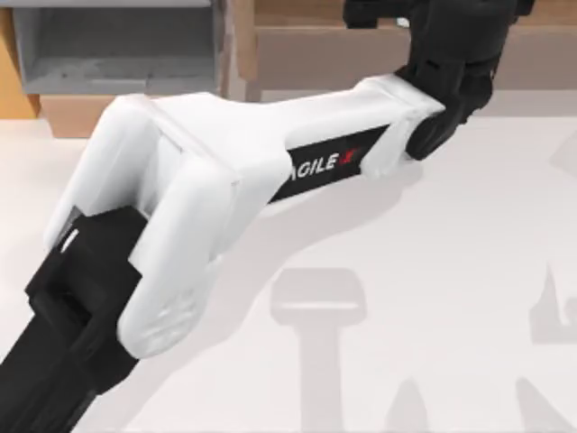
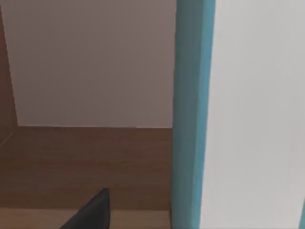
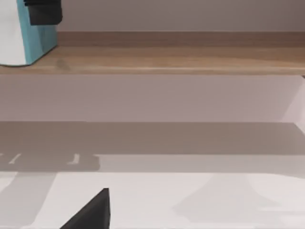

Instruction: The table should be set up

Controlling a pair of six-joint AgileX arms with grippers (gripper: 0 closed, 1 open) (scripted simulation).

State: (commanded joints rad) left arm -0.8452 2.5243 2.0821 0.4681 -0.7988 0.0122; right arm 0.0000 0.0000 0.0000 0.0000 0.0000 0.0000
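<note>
Reaching diagonally across the top view, my left arm [image 1: 225, 171], white with black links and a black band with lettering, stretches from the lower left corner up to the far edge of the very large, flat, plain white table [image 1: 451, 271]. Its black wrist end sits over the long light-brown wooden shelf [image 1: 306, 45] at the back. To the left of this shelf stands the wooden-fronted box with grey inside [image 1: 108, 45]. Grey shadows lie on the table below the arm.

In the left wrist view, a tall white box with a teal-blue edge [image 2: 190, 119] stands very close to the camera, on the brown shelf board [image 2: 86, 162]. One dark fingertip [image 2: 93, 212] is visible; whether the jaws are apart or together, I cannot tell.

In the right wrist view, the white table [image 3: 190, 200] is in front, and the shelf [image 3: 167, 59] behind carries the same teal and white box [image 3: 28, 43] with a black gripper part [image 3: 44, 12] at its top. One dark fingertip [image 3: 93, 212] appears; the right jaws' state I cannot tell.
</note>
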